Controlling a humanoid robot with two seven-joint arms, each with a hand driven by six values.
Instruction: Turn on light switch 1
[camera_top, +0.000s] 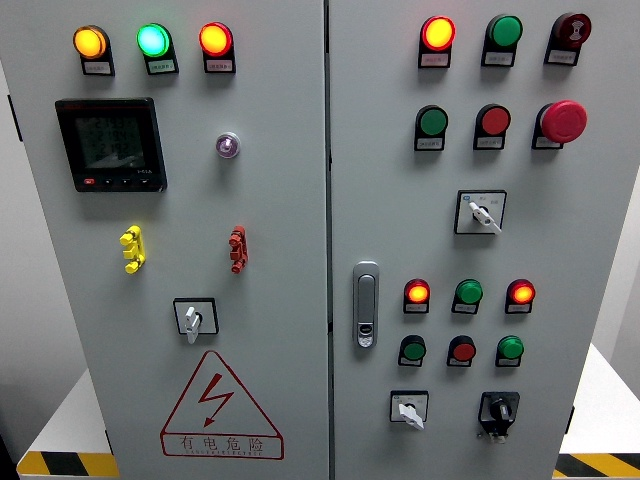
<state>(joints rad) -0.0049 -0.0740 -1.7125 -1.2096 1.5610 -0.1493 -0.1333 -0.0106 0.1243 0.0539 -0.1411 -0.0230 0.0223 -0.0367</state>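
A grey electrical cabinet (290, 300) with two doors fills the frame, and neither robot hand shows anywhere, so their state cannot be told. On the left door, three lit lamps sit in a row at the upper left: an orange lamp (89, 42), a green lamp (153, 40) and a red-orange lamp (215, 39). Below them is a black meter (110, 144) with a dim screen, and to its right a small round purple lamp (228, 145). Lower down are a yellow clip (132, 249) and a red clip (237, 249), then a white-handled rotary switch (194, 318) above a red triangular warning sign (220, 408). On the right door there is a silver door handle (366, 305) near the seam, rows of red and green buttons, a red mushroom stop button (563, 121) at the upper right, and three more rotary switches: one at mid right (481, 212), one white (409, 408) and one black (498, 411) near the bottom. Which of these is switch 1 cannot be told.
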